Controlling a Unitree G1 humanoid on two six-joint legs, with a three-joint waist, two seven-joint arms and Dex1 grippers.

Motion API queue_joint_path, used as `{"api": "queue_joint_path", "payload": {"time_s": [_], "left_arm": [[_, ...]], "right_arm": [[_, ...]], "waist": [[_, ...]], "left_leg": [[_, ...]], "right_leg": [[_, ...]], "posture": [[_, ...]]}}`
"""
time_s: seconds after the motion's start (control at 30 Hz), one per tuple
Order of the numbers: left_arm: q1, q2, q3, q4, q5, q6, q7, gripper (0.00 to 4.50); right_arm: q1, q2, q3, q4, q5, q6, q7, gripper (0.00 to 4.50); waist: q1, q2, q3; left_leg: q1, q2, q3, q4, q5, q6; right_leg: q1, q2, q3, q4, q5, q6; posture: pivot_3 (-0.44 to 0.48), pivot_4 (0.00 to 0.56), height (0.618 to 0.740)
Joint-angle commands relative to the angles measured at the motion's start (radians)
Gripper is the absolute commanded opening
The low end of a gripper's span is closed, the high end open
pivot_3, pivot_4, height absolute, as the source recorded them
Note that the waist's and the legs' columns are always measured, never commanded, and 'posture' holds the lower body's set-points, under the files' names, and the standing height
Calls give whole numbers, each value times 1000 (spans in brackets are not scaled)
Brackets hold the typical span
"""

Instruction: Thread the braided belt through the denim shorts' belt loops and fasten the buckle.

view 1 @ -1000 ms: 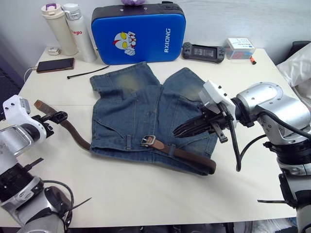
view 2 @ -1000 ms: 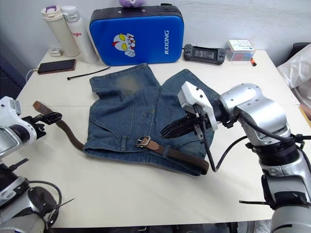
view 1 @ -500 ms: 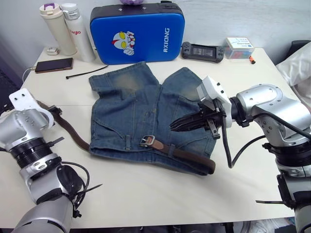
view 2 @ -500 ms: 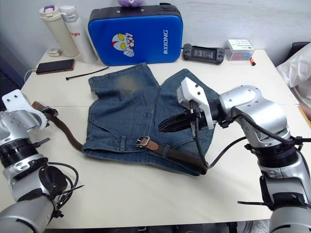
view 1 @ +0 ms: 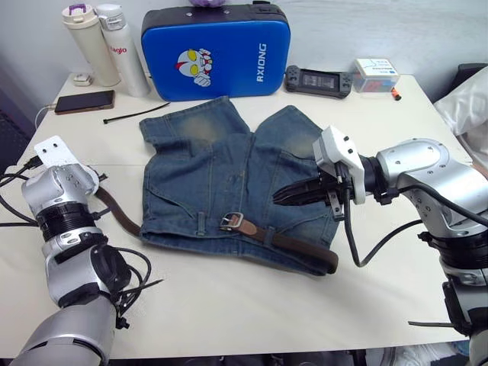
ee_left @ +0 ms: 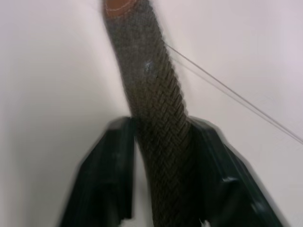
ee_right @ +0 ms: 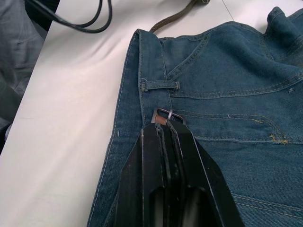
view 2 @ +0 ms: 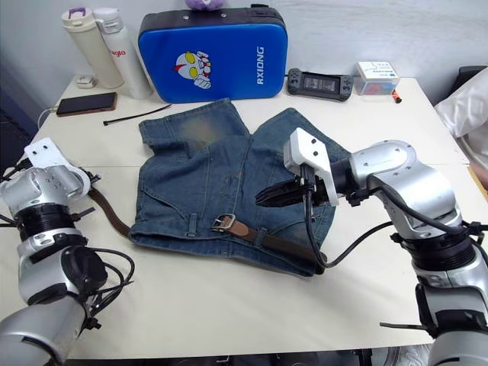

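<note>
The braided belt point(view 1: 293, 244) is dark brown and tightly woven, with a tan leather tip. It runs along the waistband of the denim shorts point(view 1: 229, 183), which lie flat mid-table point(view 1: 252, 305) — faded blue, tan-worn on the legs. Its silver buckle point(view 1: 232, 222) rests near the waistband's middle, just beside a belt loop point(view 1: 201, 223). The other end trails off the shorts toward my left gripper point(ee_left: 158, 175), whose fingers are closing around the weave. My right gripper point(view 1: 280, 198) hovers over the shorts, fingers pressed together, empty. From the head views my left wrist hides the fingers, and part of the belt's run is hidden at the waistband.
</note>
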Motion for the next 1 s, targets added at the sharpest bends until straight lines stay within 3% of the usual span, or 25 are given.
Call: {"api": "queue_joint_path", "payload": {"time_s": [0.03,0.27,0.47,0.67,0.87,0.9,0.97,1.0], "left_arm": [[66,19,-105,-254,-71,-150,-245,78],[202,102,-219,-527,-152,-247,-560,27],[380,277,-402,-658,-49,-627,-873,27],[393,307,-493,-703,-73,-760,-1059,27],[322,279,-541,-664,-32,-822,-1079,27],[309,271,-548,-658,-34,-825,-1084,0],[294,261,-554,-650,-40,-824,-1098,0],[290,257,-555,-648,-43,-824,-1104,0]], "right_arm": [[1,-19,-42,-25,-1,-28,-2,0],[-1,-20,-34,-12,-7,-45,-1,0],[-40,30,-23,48,-72,-141,-53,0],[-133,154,8,93,-204,-348,-134,0],[-150,169,58,129,-282,-425,-102,0],[-148,173,67,133,-293,-433,-98,652],[-143,172,79,133,-302,-433,-86,1328],[-141,171,81,136,-315,-440,-90,1899]], "waist": [[1,-2,1],[-4,-2,1],[-10,0,2],[-8,4,4],[-3,4,4],[-3,4,4],[-3,4,4],[-4,4,4]], "left_leg": [[0,0,0,0,0,0],[-1,1,0,0,0,0],[0,1,2,-2,0,0],[-1,1,3,-1,0,1],[-2,0,2,-1,1,3],[-3,0,2,-1,1,3],[-3,0,2,-1,2,4],[-3,0,2,-1,2,4]], "right_leg": [[0,0,0,0,0,0],[0,0,0,-2,0,0],[0,0,1,-4,0,0],[-1,0,1,-3,0,0],[-1,1,-1,-3,0,0],[-1,1,-1,-3,0,0],[-1,1,-1,-3,0,0],[-1,1,-1,-3,0,0]], "posture": [[0,150,725],[0,150,725],[0,150,725],[0,150,725],[0,150,725],[0,150,725],[0,150,725],[0,150,725]]}}
